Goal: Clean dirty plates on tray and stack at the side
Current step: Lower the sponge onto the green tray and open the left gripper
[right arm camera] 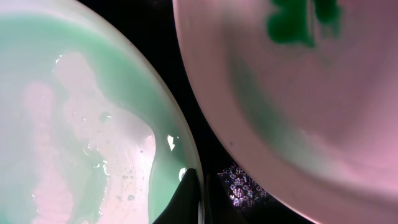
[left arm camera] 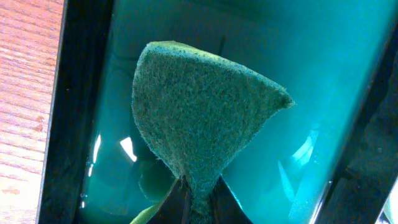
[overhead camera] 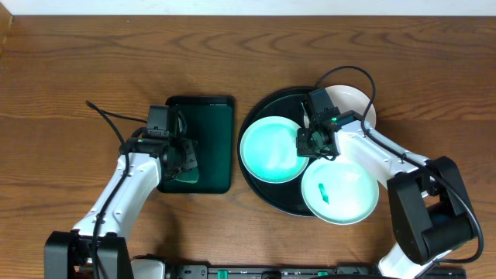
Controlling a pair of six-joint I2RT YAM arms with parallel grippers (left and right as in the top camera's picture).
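Plates [overhead camera: 271,149] face up, resting on round tray [overhead camera: 270,194]

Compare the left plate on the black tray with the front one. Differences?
The left plate is coated in a wet mint-green film; the front plate is white with one small green smear. The left plate lies wholly inside the tray; the front plate overhangs its rim. The right gripper pinches the left plate's edge; nothing grips the front plate. Both round, shallow, similar size.

I've got the left fingers [left arm camera: 177,205] pinching the green sponge [left arm camera: 199,118] by its lower tip, above the wet green tray [left arm camera: 323,74]; wooden tabletop [left arm camera: 25,93] at left
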